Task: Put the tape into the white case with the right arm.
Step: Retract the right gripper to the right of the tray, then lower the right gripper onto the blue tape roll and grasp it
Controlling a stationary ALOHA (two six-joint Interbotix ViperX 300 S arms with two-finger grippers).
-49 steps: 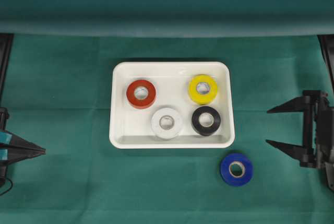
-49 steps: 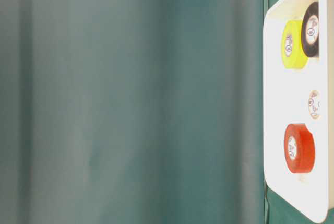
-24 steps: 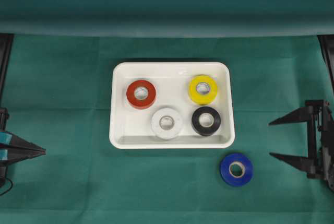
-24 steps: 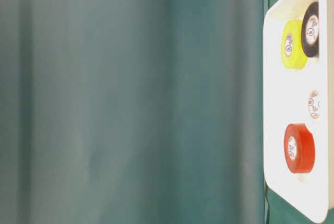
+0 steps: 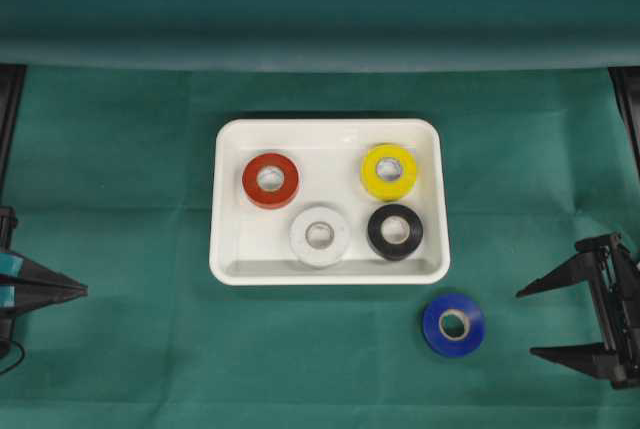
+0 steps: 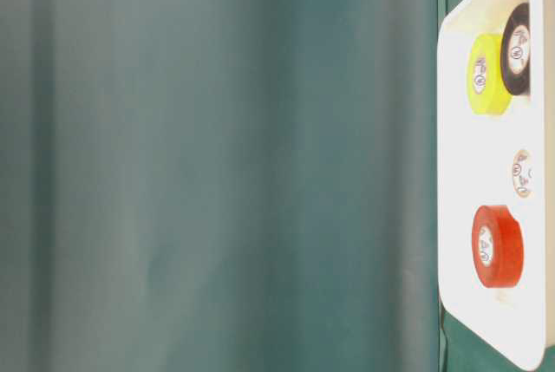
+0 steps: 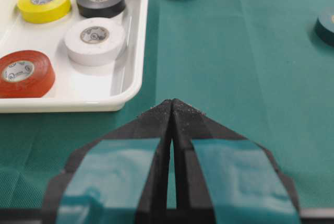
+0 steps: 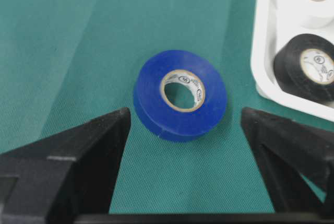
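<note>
Green cloth covers the whole desk, and a darker green fold runs across the back. From above I see the white case sitting mid-desk with four rolls lying flat inside: red tape at the left, yellow tape at the right, white tape and black tape nearer the front rim. The blue tape lies flat on the cloth outside the case, just beyond its front right corner. My right hand is at the right edge, fingers spread wide and pinching nothing, pointing toward the blue roll but apart from it; its wrist view shows the roll between the two finger tips. My left hand waits at the left edge, fingers pressed together.
</note>
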